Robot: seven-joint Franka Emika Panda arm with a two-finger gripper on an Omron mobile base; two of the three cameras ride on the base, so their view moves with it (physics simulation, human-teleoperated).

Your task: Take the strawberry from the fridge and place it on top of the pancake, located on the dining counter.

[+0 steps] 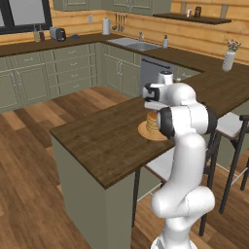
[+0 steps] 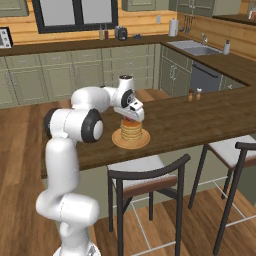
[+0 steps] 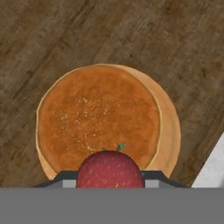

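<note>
Strawberry (image 3: 110,169) cut off below (green leaf tip toward pancake (image 3: 98,118)), clamped in gripper (image 2: 130,119) above the stack; long axis unclear.

Wood floor (image 1: 29,160), log walls (image 1: 194,36), olive cabinets (image 1: 58,73), sink (image 1: 136,44), window (image 2: 75,14), stools (image 2: 145,180).

Glossy white arm (image 2: 62,165) of rounded, bulbous segments, with dark joint rings (image 2: 92,125) (black bands at the elbow) and a dark-trimmed wrist.
</note>
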